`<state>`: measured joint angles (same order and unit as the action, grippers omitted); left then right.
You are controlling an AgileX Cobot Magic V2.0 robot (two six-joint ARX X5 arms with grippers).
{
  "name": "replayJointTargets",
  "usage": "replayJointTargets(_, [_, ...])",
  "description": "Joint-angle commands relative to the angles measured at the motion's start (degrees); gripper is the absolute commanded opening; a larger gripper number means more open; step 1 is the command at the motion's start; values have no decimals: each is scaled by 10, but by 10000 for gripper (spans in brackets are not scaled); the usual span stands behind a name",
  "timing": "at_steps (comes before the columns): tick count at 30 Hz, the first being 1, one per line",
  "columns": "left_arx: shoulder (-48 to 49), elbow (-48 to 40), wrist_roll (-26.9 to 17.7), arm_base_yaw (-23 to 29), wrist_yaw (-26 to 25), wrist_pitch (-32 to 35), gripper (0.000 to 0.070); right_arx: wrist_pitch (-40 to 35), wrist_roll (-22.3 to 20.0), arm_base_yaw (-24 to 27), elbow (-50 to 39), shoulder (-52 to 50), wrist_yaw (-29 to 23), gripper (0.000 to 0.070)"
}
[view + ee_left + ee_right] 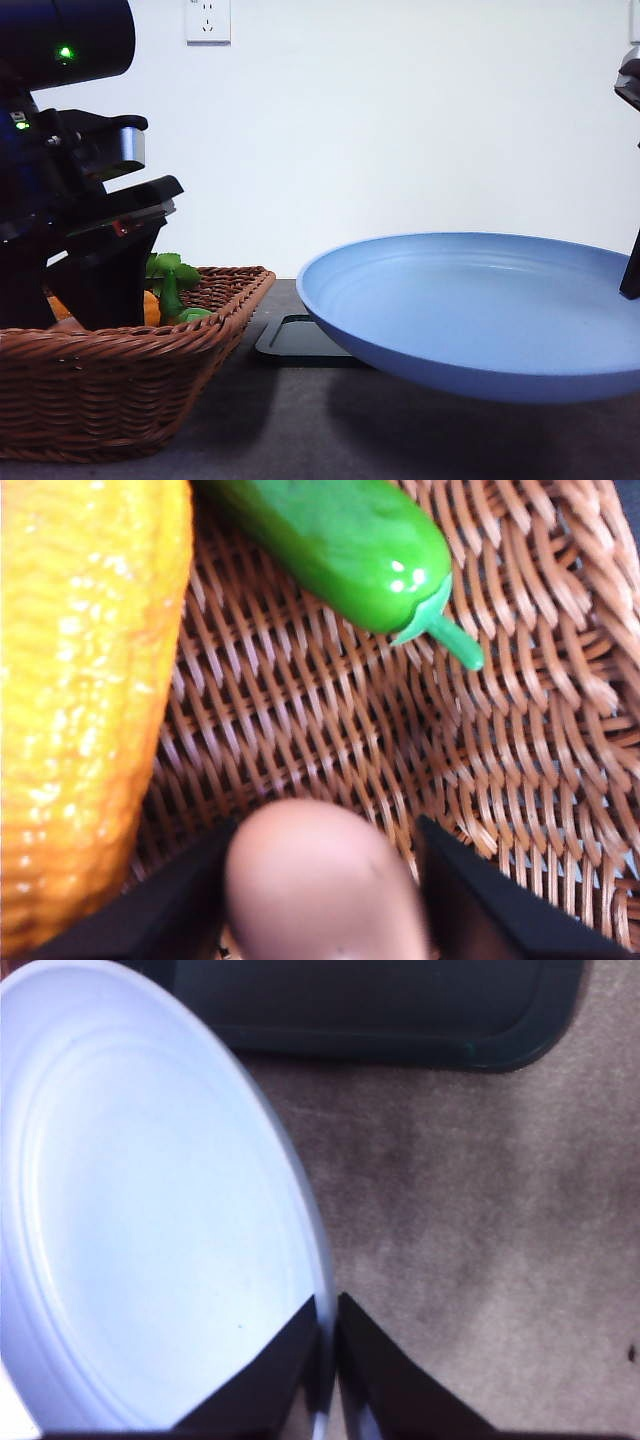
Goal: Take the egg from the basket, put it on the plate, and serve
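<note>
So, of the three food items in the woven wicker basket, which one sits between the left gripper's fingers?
The smooth brownish-pink egg; the yellow-orange corn cob and glossy green pepper lie apart from them.

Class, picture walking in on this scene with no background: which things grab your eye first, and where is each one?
The big light blue plate dominates the right foreground, lifted off the table with the right pincer clamped on its rim. At left, the left pincer reaches into the wicker basket, its fingers around a pinkish egg, beside a yellow corn cob and a glossy green pepper.
</note>
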<state>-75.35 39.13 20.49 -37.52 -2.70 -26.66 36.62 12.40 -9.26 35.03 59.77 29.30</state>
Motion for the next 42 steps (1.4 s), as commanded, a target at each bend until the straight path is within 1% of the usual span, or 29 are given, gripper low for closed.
replayJointTargets(1, [-9,8,-5,-4,2,-8,241,-6,2,0,6,3,2,0])
replayJointTargets(5, [-9,8,-5,-4,2,-12,230,-7,1,0,6,3,2,0])
replayJointTargets(9, [-9,15,-9,-4,2,-22,179,-6,0,0,6,3,2,0])
replayJointTargets(12, [-9,18,-19,-4,-1,-27,175,-6,0,0,6,3,3,0])
replayJointTargets(16, [-9,18,-21,-4,-6,-54,185,-6,0,0,6,3,3,0])
replayJointTargets(21, [-9,18,-21,-4,-7,-86,254,-6,-1,0,6,3,3,0])
replayJointTargets(22, [-9,18,-21,-4,-7,-89,258,-6,-1,0,6,3,3,0])
replayJointTargets(36, [-9,21,-21,-4,-7,-104,258,-6,-4,0,6,3,3,0])
replayJointTargets(42, [-9,45,-24,-4,-6,-113,257,-6,-4,0,6,3,3,0])
